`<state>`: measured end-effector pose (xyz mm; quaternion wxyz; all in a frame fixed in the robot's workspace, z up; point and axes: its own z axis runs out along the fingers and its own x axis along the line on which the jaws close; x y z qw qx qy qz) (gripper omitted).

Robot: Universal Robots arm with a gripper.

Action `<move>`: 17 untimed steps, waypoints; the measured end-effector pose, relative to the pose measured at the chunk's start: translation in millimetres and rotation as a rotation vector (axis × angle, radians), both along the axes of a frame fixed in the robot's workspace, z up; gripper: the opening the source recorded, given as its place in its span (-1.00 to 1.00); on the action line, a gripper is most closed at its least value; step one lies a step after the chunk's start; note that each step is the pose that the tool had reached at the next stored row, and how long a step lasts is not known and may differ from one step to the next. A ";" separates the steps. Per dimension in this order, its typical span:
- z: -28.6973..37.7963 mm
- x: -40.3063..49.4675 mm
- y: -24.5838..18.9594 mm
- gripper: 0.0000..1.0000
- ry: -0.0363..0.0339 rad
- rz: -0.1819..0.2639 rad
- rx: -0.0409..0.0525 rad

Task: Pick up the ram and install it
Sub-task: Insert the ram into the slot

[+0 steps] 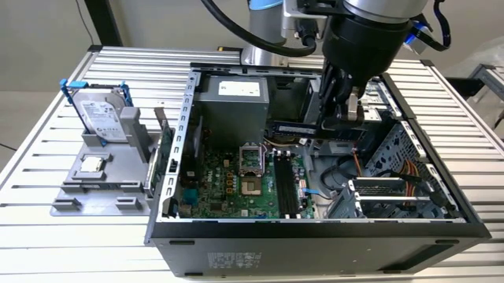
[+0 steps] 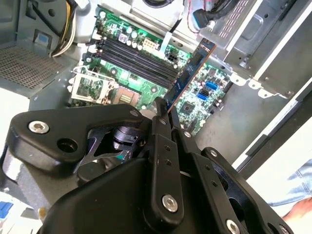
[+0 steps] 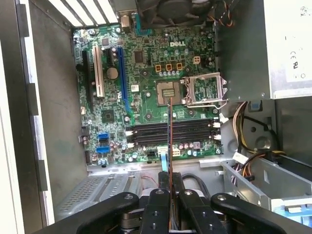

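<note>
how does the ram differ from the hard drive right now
The ram is a thin dark stick; the hard drive is a broad silver slab in a blue-handled bracket. The ram is gripped in the hand above the open computer case; the hard drive stands in a grey holder outside it, on the exterior view's left. Neither is installed in the case.

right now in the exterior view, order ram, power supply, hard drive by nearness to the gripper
1. the ram, held in the gripper
2. the power supply, inside the case
3. the hard drive, outside the case, at the exterior view's far left
</note>
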<state>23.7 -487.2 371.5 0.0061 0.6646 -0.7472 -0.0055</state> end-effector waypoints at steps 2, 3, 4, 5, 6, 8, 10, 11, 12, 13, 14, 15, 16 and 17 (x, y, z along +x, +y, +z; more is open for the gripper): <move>0.0 1.6 0.2 -1.00 0.0000 0.000 -0.0001; 0.0 2.5 0.3 -1.00 0.0000 0.000 -0.0001; 0.0 3.4 0.3 -1.00 0.0000 0.000 -0.0001; 0.0 4.3 0.3 -1.00 0.0000 0.000 0.0000; 0.0 4.9 0.4 -1.00 0.0000 0.000 0.0000; 0.0 6.0 0.3 -1.00 0.0000 0.001 -0.0001; 0.0 6.9 0.3 -1.00 0.0000 0.002 -0.0001; 0.0 7.1 0.3 -1.00 0.0000 0.003 -0.0001; 0.0 7.1 0.3 -1.00 0.0000 0.003 -0.0001; 0.0 7.1 0.3 -1.00 0.0000 0.003 -0.0001; 0.0 7.2 0.3 -1.00 0.0000 0.003 -0.0001; 0.0 7.2 0.3 -1.00 0.0000 0.003 -0.0001; 0.0 7.2 0.3 -1.00 0.0000 0.003 0.0000; 0.0 7.2 0.3 -1.00 0.0000 0.003 0.0000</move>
